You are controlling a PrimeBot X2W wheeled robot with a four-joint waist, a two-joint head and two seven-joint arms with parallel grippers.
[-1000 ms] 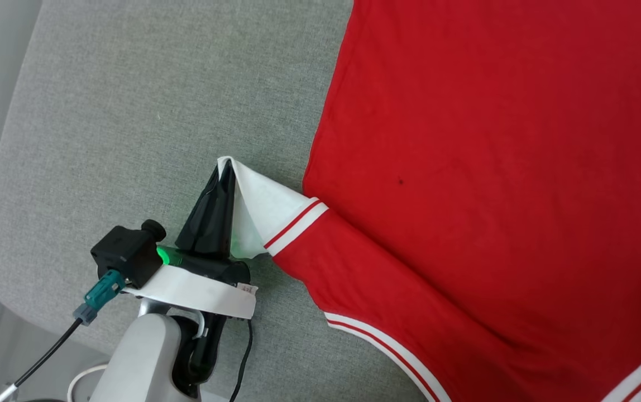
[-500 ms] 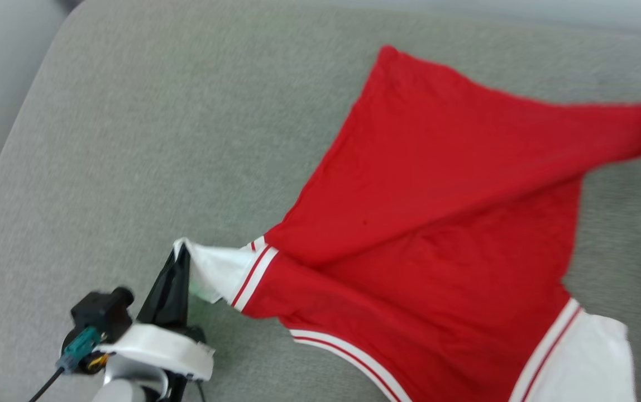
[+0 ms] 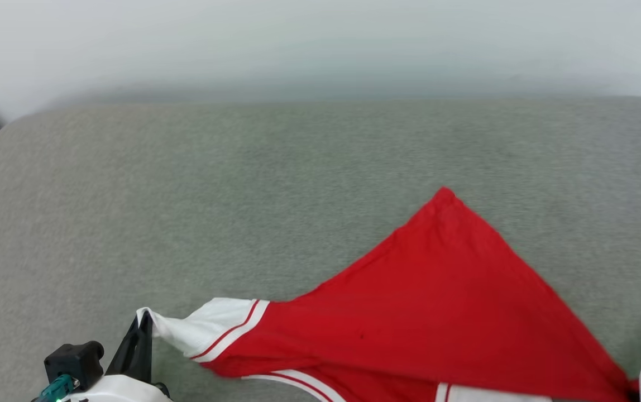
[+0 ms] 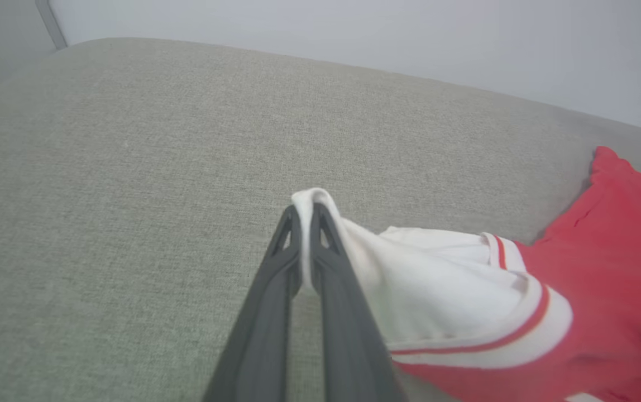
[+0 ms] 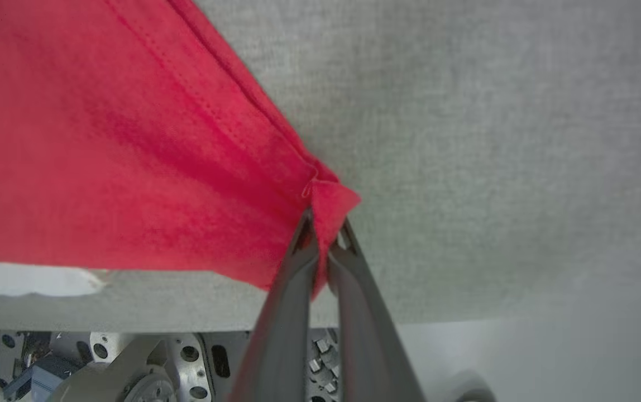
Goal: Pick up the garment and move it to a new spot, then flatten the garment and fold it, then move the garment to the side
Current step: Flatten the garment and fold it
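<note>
Garment (image 3: 438, 301) is stretching between both grippers, low over the grey fabric tabletop (image 3: 242, 195), toward the near edge. Left gripper (image 4: 304, 215) is pinching the edge of the white sleeve (image 4: 438, 290), fingers closed tight on the cloth, striped trim just beyond. Right gripper (image 5: 323, 226) is clamping a red hem corner, fingers closed on it. Far red corner is pointing away from the robot.
</note>
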